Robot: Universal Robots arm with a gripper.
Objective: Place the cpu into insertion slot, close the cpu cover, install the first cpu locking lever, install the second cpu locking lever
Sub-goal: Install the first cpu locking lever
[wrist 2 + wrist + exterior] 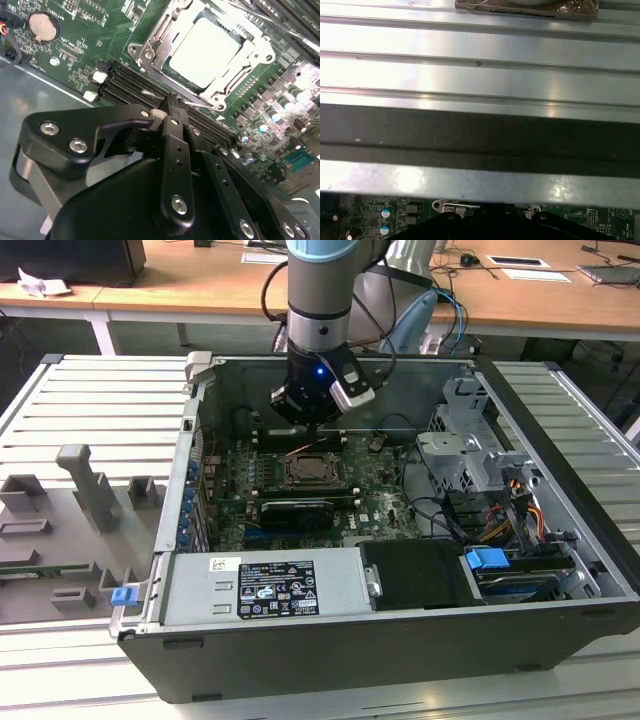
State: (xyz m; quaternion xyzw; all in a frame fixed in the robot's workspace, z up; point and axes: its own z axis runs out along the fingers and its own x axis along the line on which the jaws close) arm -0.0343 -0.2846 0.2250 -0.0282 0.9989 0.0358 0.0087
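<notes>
Where cpu (207,45) sits (covered), pincer (172,107) near

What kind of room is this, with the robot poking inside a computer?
It looks like a robotics lab or workshop. A robot arm's gripper hangs over an opened computer case lying on a ribbed metal workbench, and wooden desks with papers and cables stand behind it.
</notes>
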